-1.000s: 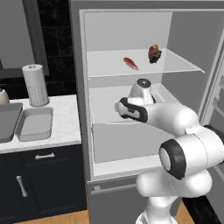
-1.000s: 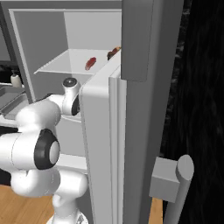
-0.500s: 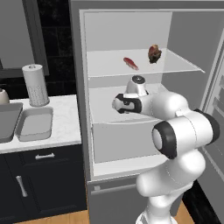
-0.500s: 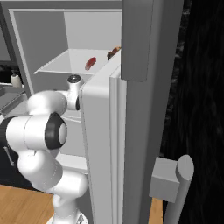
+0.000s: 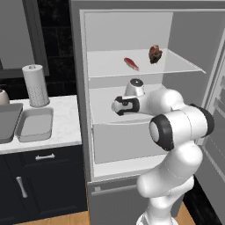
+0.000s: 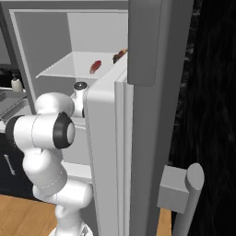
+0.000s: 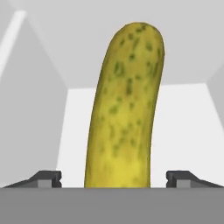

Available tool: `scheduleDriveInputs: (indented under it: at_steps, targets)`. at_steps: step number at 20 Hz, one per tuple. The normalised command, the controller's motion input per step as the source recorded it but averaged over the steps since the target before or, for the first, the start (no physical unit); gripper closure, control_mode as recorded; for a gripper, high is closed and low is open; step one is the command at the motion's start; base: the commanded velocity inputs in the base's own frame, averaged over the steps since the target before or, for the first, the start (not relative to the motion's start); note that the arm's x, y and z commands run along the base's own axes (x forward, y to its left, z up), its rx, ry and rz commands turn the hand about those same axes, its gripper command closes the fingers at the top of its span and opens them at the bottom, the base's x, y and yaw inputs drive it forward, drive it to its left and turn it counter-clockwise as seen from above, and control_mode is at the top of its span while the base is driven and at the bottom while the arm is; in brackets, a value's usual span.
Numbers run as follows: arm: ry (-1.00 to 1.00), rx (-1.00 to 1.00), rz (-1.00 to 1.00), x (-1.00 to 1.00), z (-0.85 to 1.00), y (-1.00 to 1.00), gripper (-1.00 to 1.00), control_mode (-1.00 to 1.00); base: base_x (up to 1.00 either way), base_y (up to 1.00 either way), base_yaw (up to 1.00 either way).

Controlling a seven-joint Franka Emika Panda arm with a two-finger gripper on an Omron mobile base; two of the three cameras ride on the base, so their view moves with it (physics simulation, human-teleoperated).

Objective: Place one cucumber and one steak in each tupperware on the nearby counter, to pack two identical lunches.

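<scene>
A yellow, green-speckled cucumber (image 7: 124, 109) stands close up in the hand view, between my gripper's (image 7: 113, 177) two dark fingertips (image 7: 46, 177). A gap shows on each side of it, so the jaws are open around it without touching. From the left base view my gripper (image 5: 117, 106) is inside the fridge over the middle shelf. On the shelf above lie a flat red steak (image 5: 131, 63) and a lumpy brown-red steak (image 5: 154, 53), also seen as red steak (image 6: 95, 67) and brown steak (image 6: 120, 55). A light-grey tupperware (image 5: 35, 125) sits on the white counter (image 5: 66, 127) at left.
A paper towel roll (image 5: 35, 85) stands behind the tupperware. A darker grey basin (image 5: 6, 125) is cut off at the left edge. The open fridge door (image 6: 110, 152) stands close on the arm's right. Dark cabinets with silver handles (image 5: 46, 157) sit below the counter.
The hand has moved left and deeper over the fridge's middle shelf, and the arm's elbow has swung up and forward. The steaks have not moved.
</scene>
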Motion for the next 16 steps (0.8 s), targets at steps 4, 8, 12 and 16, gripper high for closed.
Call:
scheduleDriveInputs:
  at_steps: [4, 8, 12, 16]
  targets:
    - [0.04, 0.00, 0.00, 0.02, -0.13, 0.01, 1.00, -1.00, 0.00, 0.00, 0.00]
    - [0.00, 0.00, 0.00, -0.06, -0.02, 0.00, 1.00, -1.00, 0.00, 0.00, 0.00]
    - [-0.01, 0.00, 0.00, -0.76, 0.11, 0.00, 1.00, -1.00, 0.00, 0.00, 0.00]
    - [-0.02, 0.00, 0.04, -1.00, 0.52, 0.00, 1.00, -1.00, 0.00, 0.00, 0.00]
